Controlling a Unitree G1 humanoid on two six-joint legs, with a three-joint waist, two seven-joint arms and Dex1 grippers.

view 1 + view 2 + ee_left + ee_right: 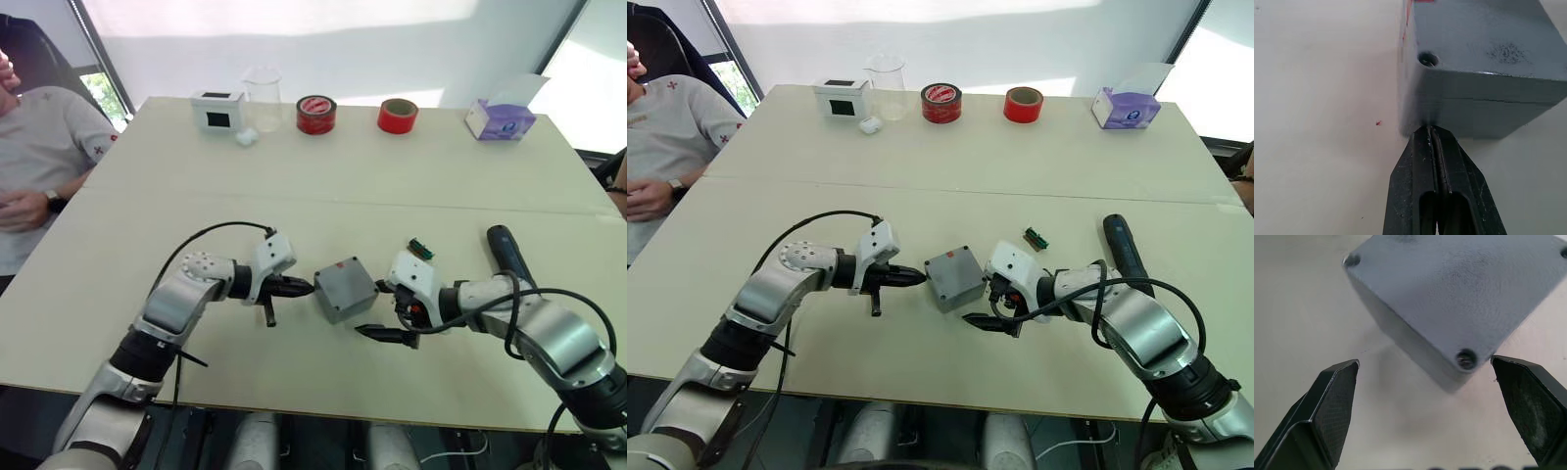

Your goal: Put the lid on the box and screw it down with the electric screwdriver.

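Observation:
The grey box (338, 304) stands mid-table with the lid (343, 281) sitting on top of it; a seam between the two runs along the side in the left wrist view. My left gripper (306, 289) is shut, and its tip touches the box's (1474, 117) left side just below the lid (1484, 44). My right gripper (384, 321) is open at the box's near right corner, its fingers straddling that corner of the lid (1464, 289) without touching. The black electric screwdriver (509, 257) lies on the table to the right, beyond my right arm.
Along the far edge stand a white box with a black screen (217, 109), a clear beaker (263, 96), two red tape rolls (316, 115) (398, 116) and a tissue box (502, 117). A small green part (421, 248) lies near my right wrist. A person (39, 166) sits at the far left.

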